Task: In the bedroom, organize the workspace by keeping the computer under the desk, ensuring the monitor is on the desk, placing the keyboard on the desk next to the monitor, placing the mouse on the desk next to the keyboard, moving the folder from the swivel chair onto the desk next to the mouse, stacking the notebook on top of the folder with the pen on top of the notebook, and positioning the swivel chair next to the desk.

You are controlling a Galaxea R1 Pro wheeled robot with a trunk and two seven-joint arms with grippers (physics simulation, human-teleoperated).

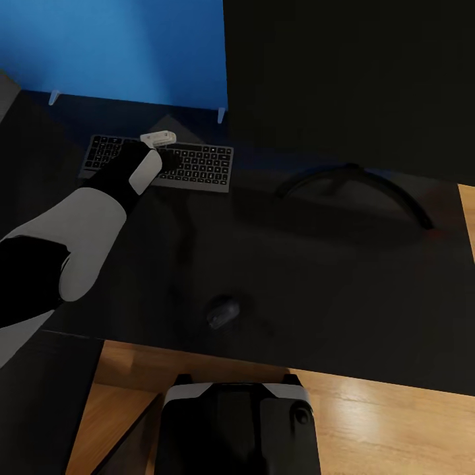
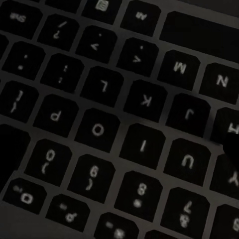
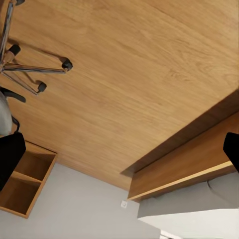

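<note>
Left fingers [image 1: 163, 158]: lowered over the keyboard [image 1: 198, 165]; spread cannot be told.
Mouse [image 1: 223, 311]: near the desk [image 1: 330, 277] front edge.

We see a dark desk [image 1: 297, 277]; on it lie a keyboard [image 1: 198, 165] near the back and a mouse [image 1: 223, 311] toward the front edge.

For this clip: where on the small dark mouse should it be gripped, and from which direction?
Grip the small dark rounded mouse across its two long sides, coming straight down from above. It lies flat and alone on the dark desk, low and domed, so a front or side approach would likely slip.
</note>
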